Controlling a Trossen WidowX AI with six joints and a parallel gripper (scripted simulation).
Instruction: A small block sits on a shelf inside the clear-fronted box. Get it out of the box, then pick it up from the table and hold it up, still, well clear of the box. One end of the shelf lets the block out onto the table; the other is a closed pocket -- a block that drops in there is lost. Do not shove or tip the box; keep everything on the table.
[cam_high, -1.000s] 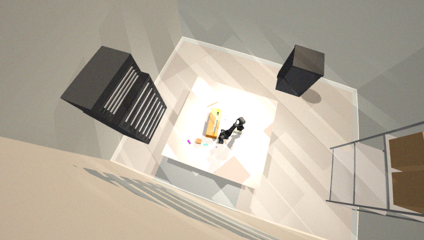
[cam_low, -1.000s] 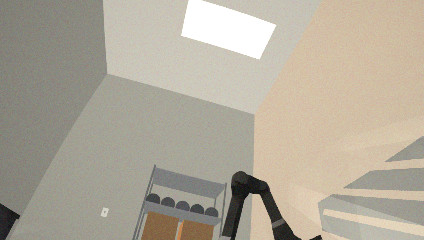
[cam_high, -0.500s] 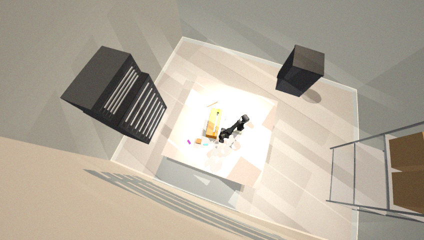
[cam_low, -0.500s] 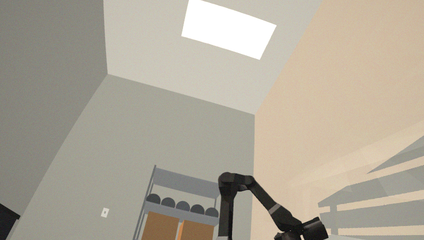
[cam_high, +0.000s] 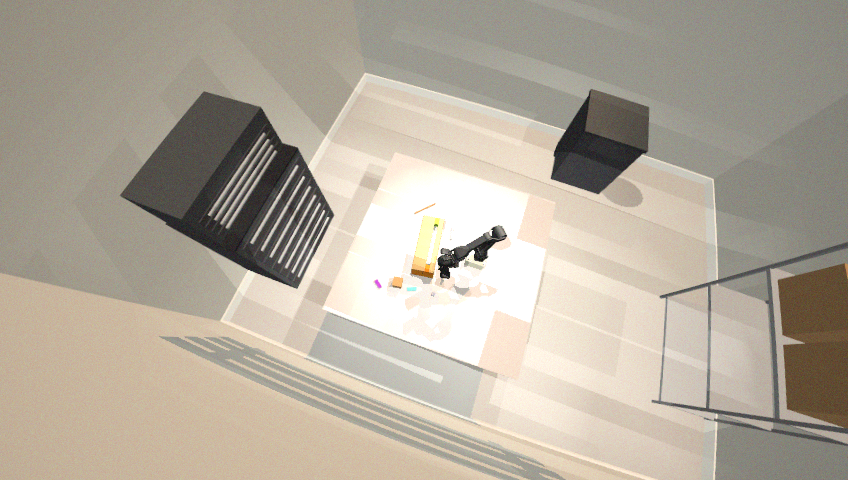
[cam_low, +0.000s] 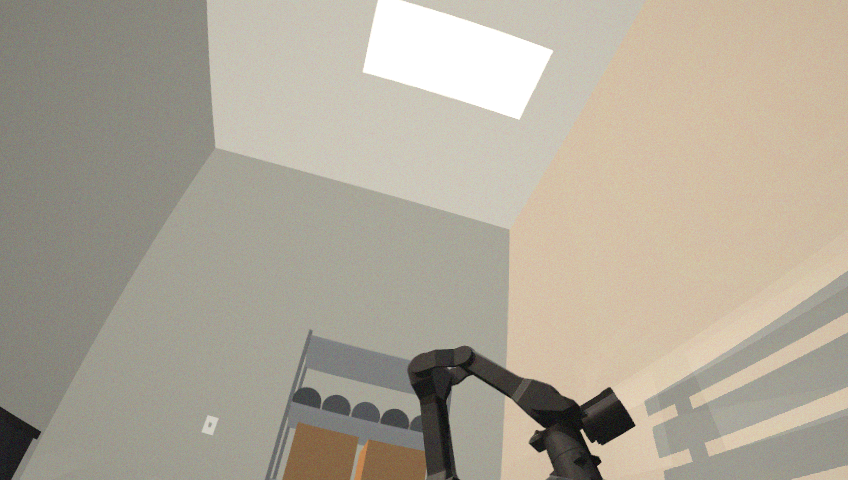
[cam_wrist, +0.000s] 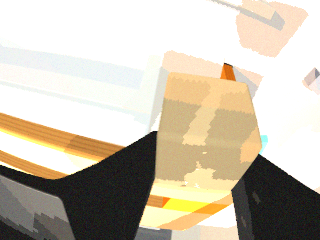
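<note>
My gripper (cam_wrist: 196, 145) (cam_high: 443, 272) is shut on the small tan block (cam_wrist: 207, 114), which fills the gap between the two black fingers in the wrist view. The block is too small to make out in the top view. The box (cam_high: 428, 240) is a long yellow and orange case lying on the white table (cam_high: 505, 297), just left of the gripper. Its orange edges (cam_wrist: 40, 128) show behind and below the block in the wrist view. The exterior view shows the arm (cam_low: 517, 389) from below, and the fingers are out of its frame.
On the table near the box lie a thin orange stick (cam_high: 424, 208), a magenta piece (cam_high: 376, 283), a small orange cube (cam_high: 396, 281) and a cyan piece (cam_high: 411, 289). Black drawer cabinets (cam_high: 226, 184), a dark cube (cam_high: 601, 142) and a metal rack (cam_high: 767, 344) stand off the table.
</note>
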